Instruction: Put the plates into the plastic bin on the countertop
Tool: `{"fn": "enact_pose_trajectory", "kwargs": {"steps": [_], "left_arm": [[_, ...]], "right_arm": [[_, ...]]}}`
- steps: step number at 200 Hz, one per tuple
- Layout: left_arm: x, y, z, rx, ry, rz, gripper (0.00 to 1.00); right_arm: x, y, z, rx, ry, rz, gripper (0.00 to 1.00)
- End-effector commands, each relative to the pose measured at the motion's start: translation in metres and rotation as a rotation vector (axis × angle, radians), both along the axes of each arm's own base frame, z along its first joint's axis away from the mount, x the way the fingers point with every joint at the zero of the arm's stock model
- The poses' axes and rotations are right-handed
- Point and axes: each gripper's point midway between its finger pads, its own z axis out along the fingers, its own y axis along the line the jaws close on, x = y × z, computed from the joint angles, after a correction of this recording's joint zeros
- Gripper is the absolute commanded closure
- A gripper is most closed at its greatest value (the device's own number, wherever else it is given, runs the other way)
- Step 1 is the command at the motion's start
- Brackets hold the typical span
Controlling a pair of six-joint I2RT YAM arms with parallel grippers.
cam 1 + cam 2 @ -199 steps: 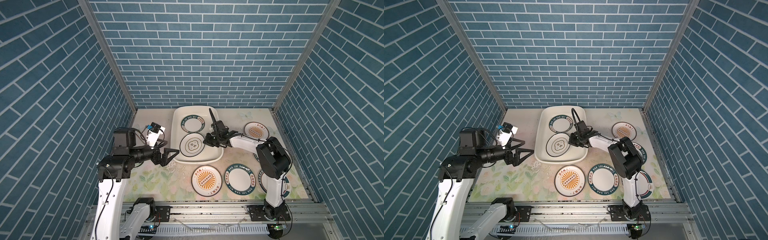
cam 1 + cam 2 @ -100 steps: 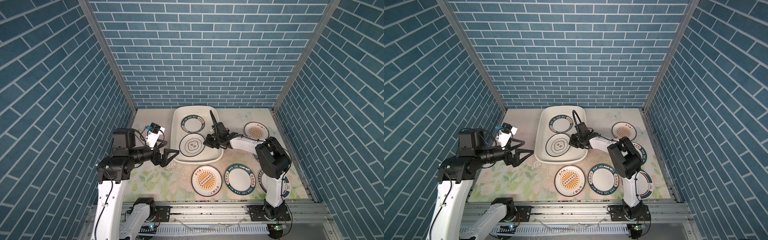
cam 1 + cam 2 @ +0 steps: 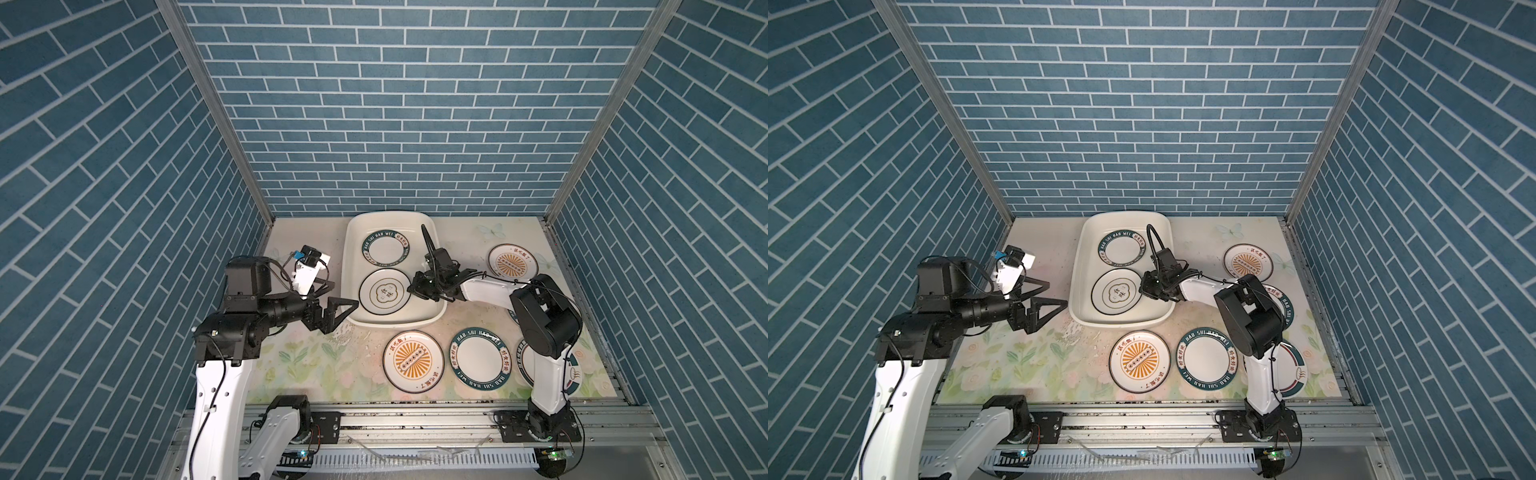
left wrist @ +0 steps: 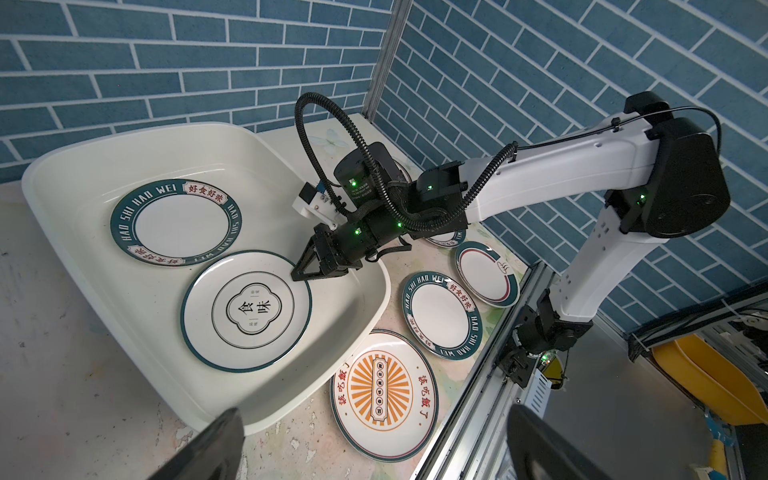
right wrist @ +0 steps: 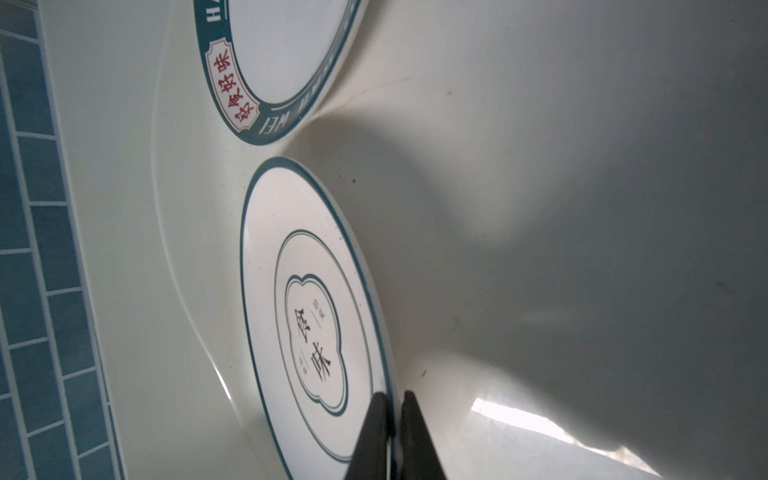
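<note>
Back wall (image 3: 395, 124): teal-blue brick-print panel, pale mortar lines, running bond; left side wall (image 3: 104, 166) and right side wall (image 3: 685, 166) same print, courses slanting in both top views; bare aluminium corner posts (image 3: 216, 112) at both rear joins; grey metal rail (image 3: 415, 419) along front edge; white slotted duct (image 3: 415, 459) below it; light even, diffuse, shadows soft; yellow object (image 4: 715, 382) beyond rail, unidentified.

On countertop (image 3: 1017, 357), plastic bin (image 3: 1079, 270) holds 2 plates: lettered-rim plate (image 3: 1122, 248) at back, emblem plate (image 3: 1116, 296) in front. R gripper (image 3: 1143, 292) reaches over bin's right wall, tips at emblem plate's rim. L gripper (image 3: 1059, 293) spread wide, just left of bin
</note>
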Motion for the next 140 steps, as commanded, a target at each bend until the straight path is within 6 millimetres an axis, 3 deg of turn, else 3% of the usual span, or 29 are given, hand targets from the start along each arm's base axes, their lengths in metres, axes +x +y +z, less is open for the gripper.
{"fn": "enact_pose_trajectory", "kwargs": {"steps": [1,79,140], "left_arm": [[0.001,0.0,0.005,0.0,-0.023,-0.005,0.0],[0.0,0.0,0.004,0.002,-0.026,-0.005,0.0],[0.0,0.001,0.003,0.007,-0.027,-0.002,0.0]], "right_arm": [[-0.01,-0.013,-0.008,-0.051,0.029,-0.015,0.9],[-0.009,-0.014,-0.011,-0.064,0.028,-0.02,0.82],[-0.002,-0.012,0.002,-0.069,0.001,-0.015,0.74]]}}
